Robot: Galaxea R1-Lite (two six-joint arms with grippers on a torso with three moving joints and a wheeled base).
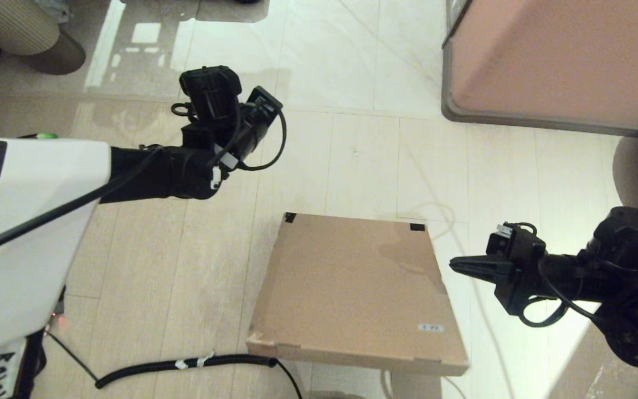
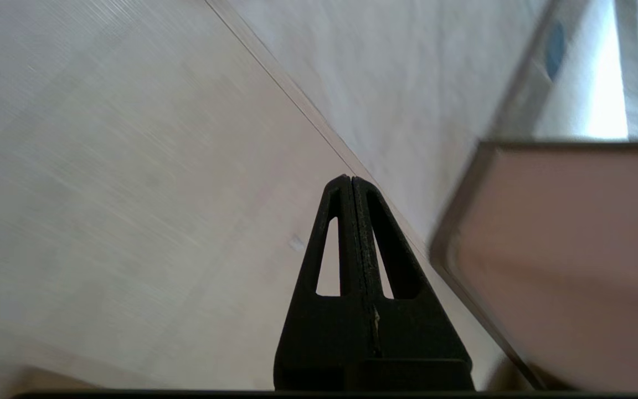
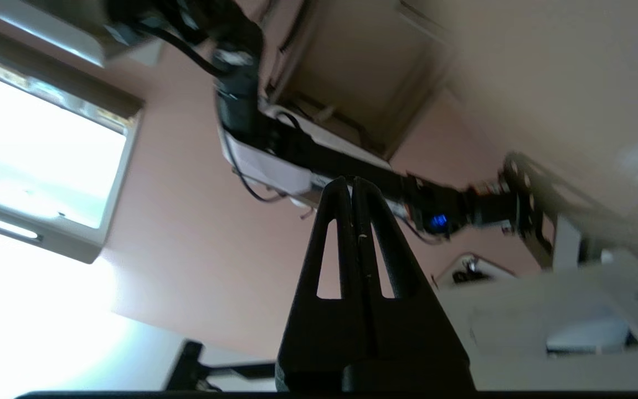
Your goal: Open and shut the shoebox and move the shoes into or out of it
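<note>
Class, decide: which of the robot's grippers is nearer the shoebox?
Right. The right gripper hovers beside the shoebox at its right edge; the left gripper is raised beyond its far left corner.

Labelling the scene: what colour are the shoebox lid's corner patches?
Black, on the shoebox's two far lid corners; head view shows them best.

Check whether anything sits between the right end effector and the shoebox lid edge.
Nothing visible does. The right end effector, fingers shut, hangs just off the right side of the shoebox, with only bare floor in the gap. The left end effector is up and away, also shut.
</note>
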